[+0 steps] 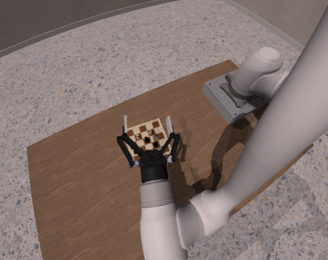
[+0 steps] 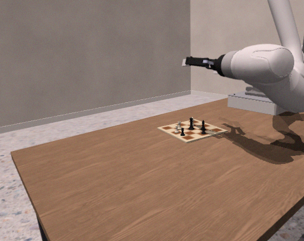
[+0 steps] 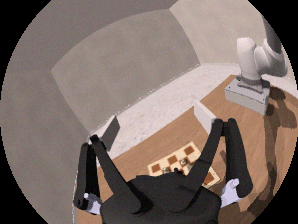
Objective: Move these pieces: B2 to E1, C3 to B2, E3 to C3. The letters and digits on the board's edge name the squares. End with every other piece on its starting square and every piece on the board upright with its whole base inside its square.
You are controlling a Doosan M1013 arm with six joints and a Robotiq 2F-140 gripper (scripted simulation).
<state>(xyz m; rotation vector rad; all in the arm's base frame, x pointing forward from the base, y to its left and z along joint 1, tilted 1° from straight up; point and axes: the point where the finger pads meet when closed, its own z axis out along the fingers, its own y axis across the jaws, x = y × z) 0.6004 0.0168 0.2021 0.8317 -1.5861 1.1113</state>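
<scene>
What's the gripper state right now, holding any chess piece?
Black two-finger gripper: fully open, holding nothing, high above the small brown-and-cream chessboard.
</scene>
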